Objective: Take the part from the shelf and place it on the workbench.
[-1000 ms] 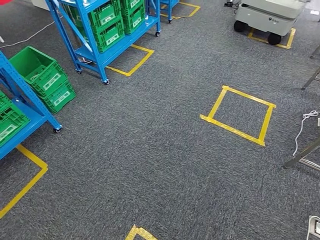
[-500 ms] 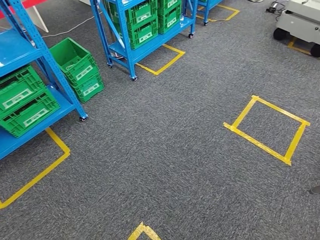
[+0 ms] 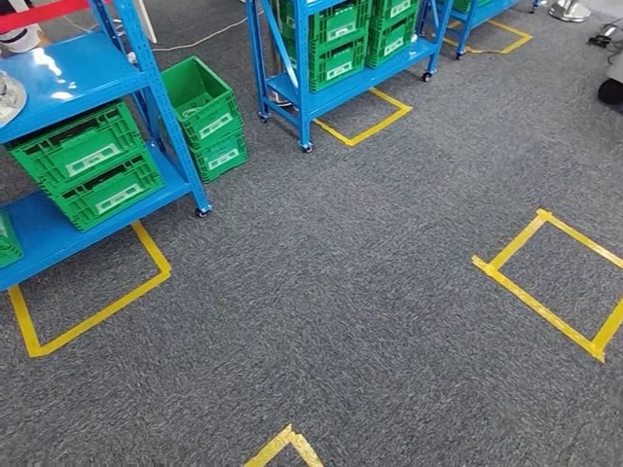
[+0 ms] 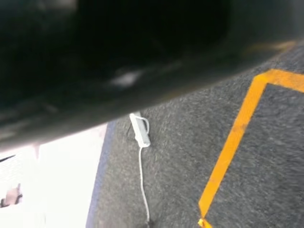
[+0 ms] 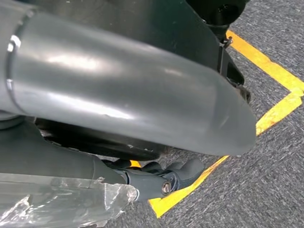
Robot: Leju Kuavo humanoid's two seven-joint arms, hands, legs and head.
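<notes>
Even overhead light is falling on the carpet (image 3: 352, 282) in the head view, with glare shining off the blue shelf (image 3: 58, 73). The left wrist view is blurring badly, one corner blowing out white. Highlights are streaking across the right wrist view.

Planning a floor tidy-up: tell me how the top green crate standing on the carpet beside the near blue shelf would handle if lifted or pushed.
The top green crate looks nearly empty and made of ribbed, slotted plastic, so it is probably light and stiff. It sits on another green crate, so a push would likely slide it off rather than move both. Open-topped and broad, it seems unlikely to tip.
</notes>
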